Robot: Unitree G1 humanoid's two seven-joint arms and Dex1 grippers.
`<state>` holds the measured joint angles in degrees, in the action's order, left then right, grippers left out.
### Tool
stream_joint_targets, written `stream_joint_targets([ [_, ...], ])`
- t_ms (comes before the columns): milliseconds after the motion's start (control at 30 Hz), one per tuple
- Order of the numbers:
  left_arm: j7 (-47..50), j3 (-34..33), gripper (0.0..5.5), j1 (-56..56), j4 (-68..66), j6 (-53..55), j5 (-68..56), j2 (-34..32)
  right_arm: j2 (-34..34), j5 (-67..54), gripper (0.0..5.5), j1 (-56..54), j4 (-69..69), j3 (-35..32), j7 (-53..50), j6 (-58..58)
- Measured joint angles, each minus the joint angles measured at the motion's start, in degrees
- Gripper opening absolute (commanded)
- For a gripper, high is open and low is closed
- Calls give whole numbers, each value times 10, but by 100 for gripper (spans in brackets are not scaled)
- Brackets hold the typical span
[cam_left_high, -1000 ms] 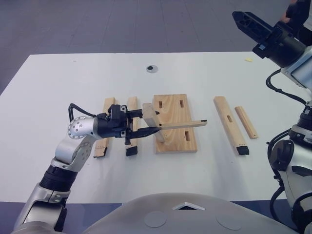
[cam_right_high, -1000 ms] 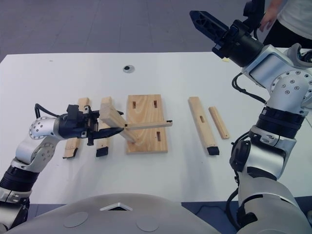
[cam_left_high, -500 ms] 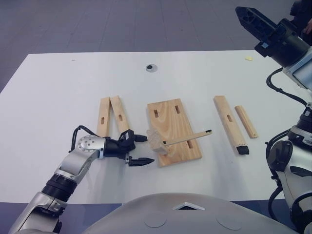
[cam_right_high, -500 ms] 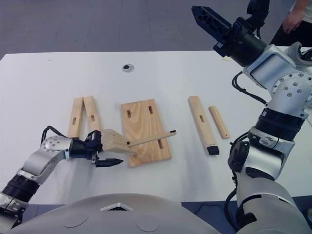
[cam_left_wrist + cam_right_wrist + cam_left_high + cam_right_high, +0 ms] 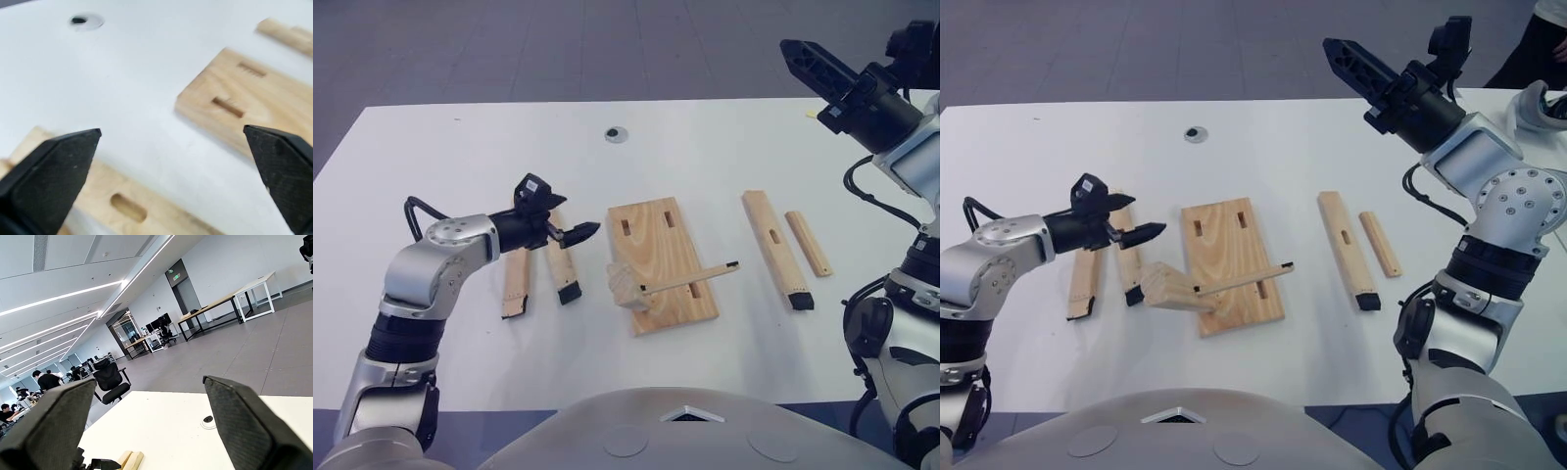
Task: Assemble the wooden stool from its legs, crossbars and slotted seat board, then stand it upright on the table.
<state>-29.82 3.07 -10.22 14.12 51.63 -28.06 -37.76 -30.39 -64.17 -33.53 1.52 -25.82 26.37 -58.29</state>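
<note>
The left gripper [image 5: 582, 232] is held with jaws apart just above two legs [image 5: 561, 264] laid side by side on the table [image 5: 460, 166]. Beside them, the slotted seat board [image 5: 661, 262] is seen lying flat, with a leg standing in it and a crossbar [image 5: 690, 277] sticking out from that leg. The right gripper [image 5: 803, 57], jaws also apart, is raised well away.

Tool [image 5: 172, 130] spread wide over white table [image 5: 122, 63], slotted seat board [image 5: 259, 98] beyond, slotted leg [image 5: 127, 208] beneath
</note>
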Motion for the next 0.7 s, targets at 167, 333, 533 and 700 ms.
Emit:
stream_joint_targets([
  [167, 118, -17, 538, -52, -25, 163, 40, 41, 14, -13, 408, 14, 19, -5, -20, 1],
  [333, 140, -37, 538, -67, -25, 247, 39, 84, 18, -17, 408, 27, 31, -10, -33, 5],
  [533, 120, 6, 520, -71, -39, 247, 45, 71, 23, -33, 408, 31, 38, -12, -47, 7],
  [700, 48, 103, 437, -100, -96, 143, 92, 13, 24, -34, 408, 31, 37, -9, -54, 12],
])
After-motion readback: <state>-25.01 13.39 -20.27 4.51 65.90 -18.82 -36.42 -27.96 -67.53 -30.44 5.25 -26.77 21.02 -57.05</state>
